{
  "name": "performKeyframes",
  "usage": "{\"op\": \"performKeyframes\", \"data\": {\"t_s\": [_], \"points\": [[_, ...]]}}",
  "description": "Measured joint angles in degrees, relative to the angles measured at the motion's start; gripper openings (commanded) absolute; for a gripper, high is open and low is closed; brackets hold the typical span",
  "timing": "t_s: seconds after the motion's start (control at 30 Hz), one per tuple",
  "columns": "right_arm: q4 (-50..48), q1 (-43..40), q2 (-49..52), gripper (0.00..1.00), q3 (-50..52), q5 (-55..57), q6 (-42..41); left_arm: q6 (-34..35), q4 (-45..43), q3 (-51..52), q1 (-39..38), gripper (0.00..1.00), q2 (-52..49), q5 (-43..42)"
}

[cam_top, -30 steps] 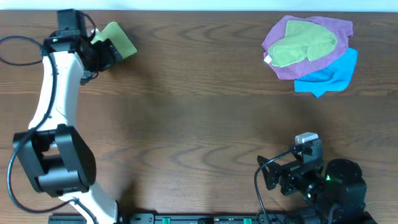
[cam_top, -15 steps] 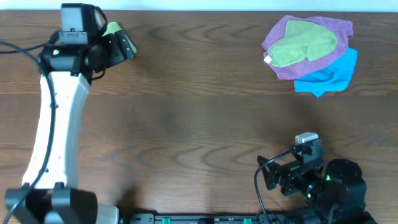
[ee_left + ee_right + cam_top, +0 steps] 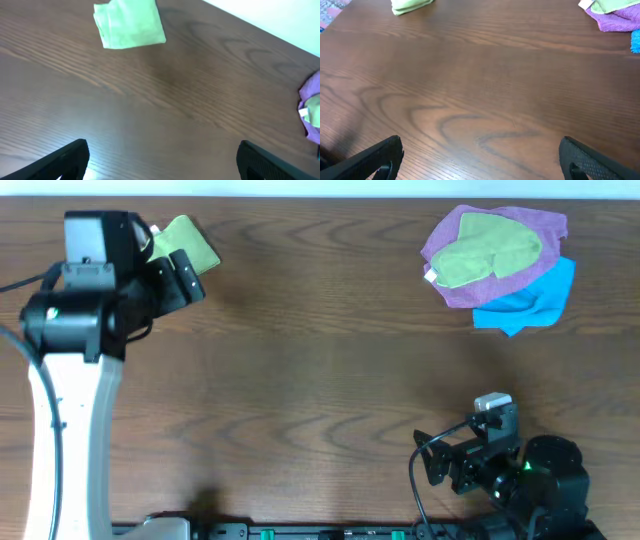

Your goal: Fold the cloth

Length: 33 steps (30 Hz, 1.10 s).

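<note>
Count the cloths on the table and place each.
4. Lime-green cloth at the far left edge; olive-green cloth atop the purple cloth at far right; blue cloth under that pile. Others might hide beneath.

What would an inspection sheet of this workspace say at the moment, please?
Surface: brown wooden table, bare across the middle.
Job's things: lime-green cloth, a compact folded square at the far left, touched by nothing.
Clutter: olive cloth on purple cloth over blue cloth, far right.
Tools: left tool open, empty, near the lime-green cloth; right tool open, empty, at the near edge.
Cables: black cable looping beside the right arm.
Surroundings: pale strip beyond the far edge.
</note>
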State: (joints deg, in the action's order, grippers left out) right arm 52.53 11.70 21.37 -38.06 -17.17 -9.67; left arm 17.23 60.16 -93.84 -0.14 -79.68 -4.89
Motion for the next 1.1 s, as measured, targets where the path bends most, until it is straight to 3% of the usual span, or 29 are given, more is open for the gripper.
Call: {"op": "performKeyframes", "data": {"t_s": [0.2,0.37,0.57,0.77,1.1], "points": [[0.0,0.0,0.0,0.99,0.0,0.0,0.0,-4.8,2.9,0.0,0.0,0.95,3.5,1.9],[0.0,0.0,0.0,0.99,0.0,0.0,0.0,-6.8,0.4,4.9,0.0,0.95,8.0,3.3],[0.0,0.0,0.0,0.99,0.0,0.0,0.0,-7.2,-8.5,19.5,0.0,0.95,18.1,4.0],[0.0,0.0,0.0,0.99,0.2,0.0,-0.2,-7.2,-16.7,39.7,0.0,0.95,35.1,4.2],[0.0,0.0,0.0,0.99,0.2,0.0,-0.2,-8.1,-17.1,58.5,0.0,0.95,57.9,4.9]]}}
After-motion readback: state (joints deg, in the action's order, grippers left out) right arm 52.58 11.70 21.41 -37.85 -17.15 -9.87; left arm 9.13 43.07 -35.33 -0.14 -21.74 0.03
